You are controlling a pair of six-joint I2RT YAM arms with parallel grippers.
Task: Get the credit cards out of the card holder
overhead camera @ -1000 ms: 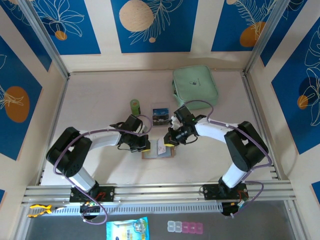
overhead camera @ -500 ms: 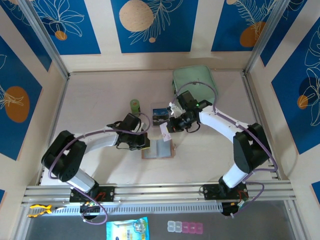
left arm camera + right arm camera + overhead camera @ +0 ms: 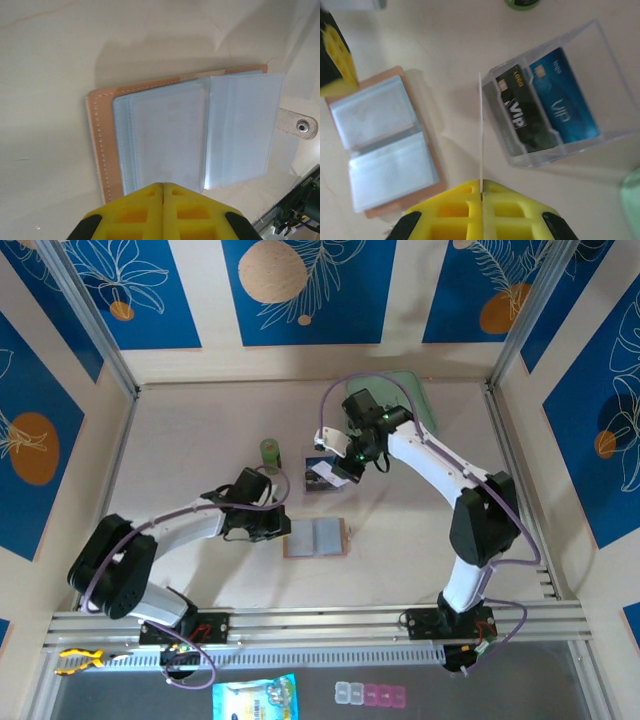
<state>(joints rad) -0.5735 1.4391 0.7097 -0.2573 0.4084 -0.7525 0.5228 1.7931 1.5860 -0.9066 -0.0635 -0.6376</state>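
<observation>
Nearest the arms, the left hand is staying clenched with nothing between its fingers, hovering just above the edge of the card holder, which is lying open and flat on the surface. Its cloudy pockets are looking empty, though I cannot be sure. Farther out, the right hand is gripping a pale card edge-on, holding it just beside the clear box, where a black card and a blue card are already standing. A second ago this hand was working down at the holder; now it is carrying the card well away from it. This extraction is looking done, with only the drop into the box remaining.
</observation>
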